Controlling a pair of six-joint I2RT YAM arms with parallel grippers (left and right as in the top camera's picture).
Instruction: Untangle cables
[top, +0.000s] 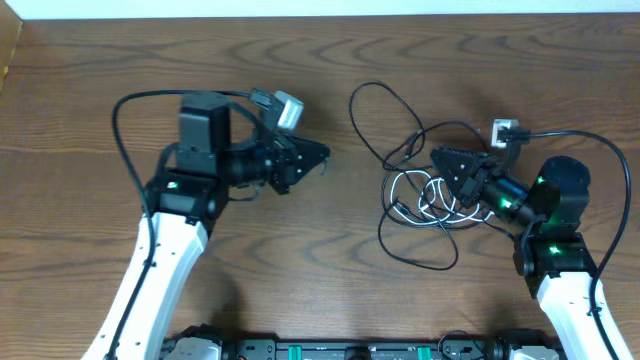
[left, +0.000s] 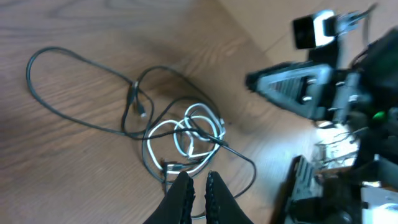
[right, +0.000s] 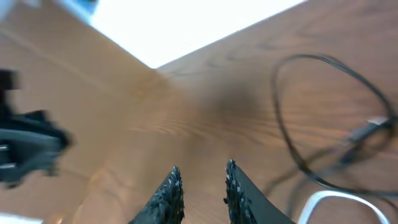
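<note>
Overhead: black cable (left: 29, 78) and white cable (left: 147, 146) lie knotted on desk (top: 320, 60), beneath right pincer (top: 445, 160), slightly spread, empty. Left pincer (top: 318, 155) pressed together, well apart. Best: pinch white coil only, draw out slowly.

Both arms (top: 165, 255) have white shells below and black joints above, with small green lights (top: 549, 250). The left gripper (left: 198, 178) and right gripper (right: 203, 167) are black, with rough-edged fingers (right: 169, 194).

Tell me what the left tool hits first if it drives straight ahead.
Probably the tangle: loops of the white cable, crossed by the black cable, lie just ahead of the left tool; its height above them is unclear.
</note>
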